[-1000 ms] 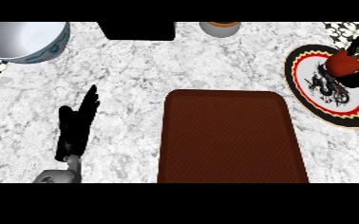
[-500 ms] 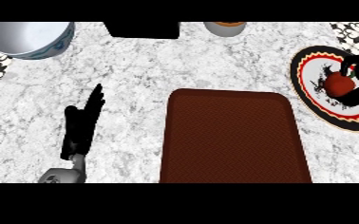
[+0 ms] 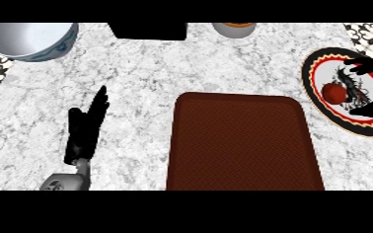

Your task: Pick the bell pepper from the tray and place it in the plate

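The red bell pepper [image 3: 334,93] lies on the round plate [image 3: 315,64], which has a black rim with a red and yellow zigzag, at the right edge of the head view. My right hand [image 3: 359,68] shows only as black fingers at the picture's right edge. They are spread just beside and over the pepper and not curled round it. The brown tray [image 3: 244,143] in the middle holds nothing. My left hand [image 3: 84,128] rests open on the marble counter to the tray's left, fingers straight and pointing away.
A grey-white bowl [image 3: 33,39] stands at the back left. A black box [image 3: 149,29] and a small round pot [image 3: 235,28] stand along the back edge. A checkered patch [image 3: 360,29] shows at the back right.
My right hand has opened and let go of the bell pepper, which now lies uncovered on the plate. The left hand has stayed where it was.
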Motion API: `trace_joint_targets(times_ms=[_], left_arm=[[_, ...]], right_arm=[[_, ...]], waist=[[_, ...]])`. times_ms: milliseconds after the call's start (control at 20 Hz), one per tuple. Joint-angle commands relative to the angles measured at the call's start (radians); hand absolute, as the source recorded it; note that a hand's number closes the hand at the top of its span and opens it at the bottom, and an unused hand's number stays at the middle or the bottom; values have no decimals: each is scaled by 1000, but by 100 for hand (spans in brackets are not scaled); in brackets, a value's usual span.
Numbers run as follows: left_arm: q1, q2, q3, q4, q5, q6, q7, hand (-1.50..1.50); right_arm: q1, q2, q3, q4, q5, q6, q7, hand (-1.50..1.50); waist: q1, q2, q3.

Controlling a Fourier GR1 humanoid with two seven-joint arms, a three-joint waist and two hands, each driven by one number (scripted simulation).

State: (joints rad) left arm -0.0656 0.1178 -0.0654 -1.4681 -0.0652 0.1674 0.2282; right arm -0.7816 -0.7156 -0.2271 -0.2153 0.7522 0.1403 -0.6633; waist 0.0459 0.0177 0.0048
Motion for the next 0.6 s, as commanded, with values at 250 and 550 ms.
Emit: trace_joint_targets(times_ms=[250,550], left_arm=[[-6,4,6,20,3,-12,-9,0],[4,2,6,25,-2,-13,-30,0]], right_arm=[[-54,-64,-284,98,-298,268,-121,-150],[7,-121,-292,110,-320,428,-164,-150]], waist=[[-12,2,1],[-3,5,2]])
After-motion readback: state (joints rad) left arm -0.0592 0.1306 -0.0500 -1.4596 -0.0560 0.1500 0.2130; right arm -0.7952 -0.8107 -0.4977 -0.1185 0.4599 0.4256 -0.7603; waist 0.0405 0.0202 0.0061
